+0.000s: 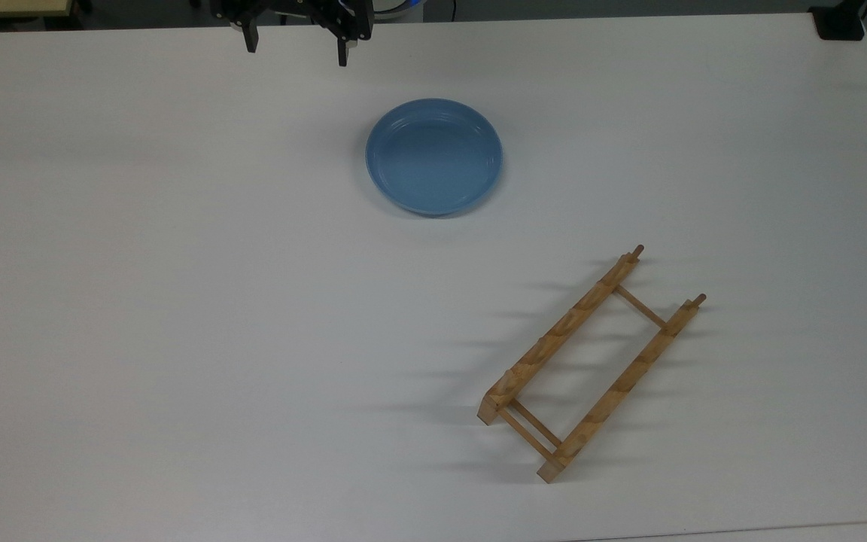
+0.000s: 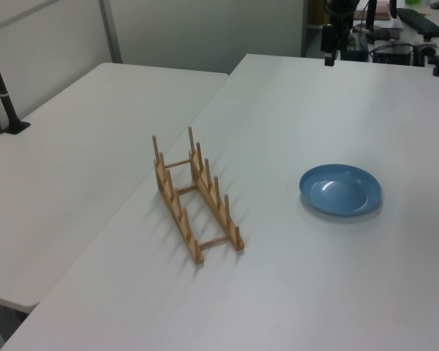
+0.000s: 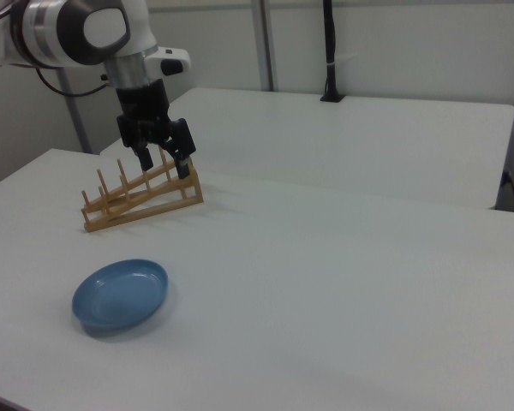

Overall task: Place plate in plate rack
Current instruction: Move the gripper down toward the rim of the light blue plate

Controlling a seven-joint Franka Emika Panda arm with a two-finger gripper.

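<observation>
The light-blue plate [image 1: 433, 156] lies flat on the white table [image 1: 177, 301], also seen as the plate [image 2: 341, 189] and the plate [image 3: 120, 296]. The wooden plate rack [image 1: 591, 365] stands with nothing in it toward the top view's lower right; the rack [image 2: 194, 194] and rack [image 3: 141, 199] show its upright pegs. My gripper [image 1: 296, 49] hangs open in the air at the top edge of the top view, up and left of the plate, holding nothing. In the right view the gripper [image 3: 163, 163] hovers above the table, in front of the rack.
A second white table [image 2: 80, 146] adjoins along a seam at the left view's left. A black post [image 2: 4, 95] stands on it. A black clamp [image 1: 840, 22] sits at the top view's upper right corner. Desks and cables lie beyond the far edge.
</observation>
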